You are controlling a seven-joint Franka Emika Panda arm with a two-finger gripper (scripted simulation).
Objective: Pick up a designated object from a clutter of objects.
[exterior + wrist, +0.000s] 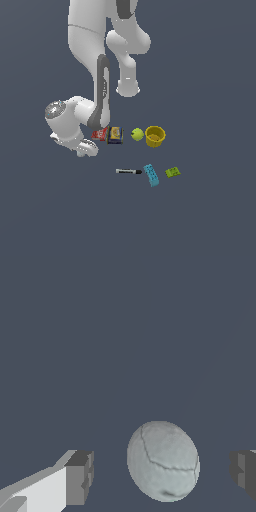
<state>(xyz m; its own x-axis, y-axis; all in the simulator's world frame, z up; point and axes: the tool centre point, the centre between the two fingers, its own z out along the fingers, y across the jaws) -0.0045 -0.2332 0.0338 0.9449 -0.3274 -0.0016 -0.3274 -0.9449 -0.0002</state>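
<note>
The designated object, a grey-white ball (163,460) with thin crack-like seams, lies on the dark floor in the wrist view. My gripper (162,476) is open around it. One dark fingertip (80,477) stands on one side and the other fingertip (245,473) on the opposite side, each with a gap to the ball. In the exterior view the hand (86,147) is low, at the exterior view's left of the clutter, and the arm hides the ball there.
To the exterior view's right of the hand sit a red box (100,134), a blue box (115,135), a yellow-green ball (137,134) and a yellow cup (155,136). Nearer the camera lie a marker (129,171), a blue brick (151,175) and a green brick (173,172).
</note>
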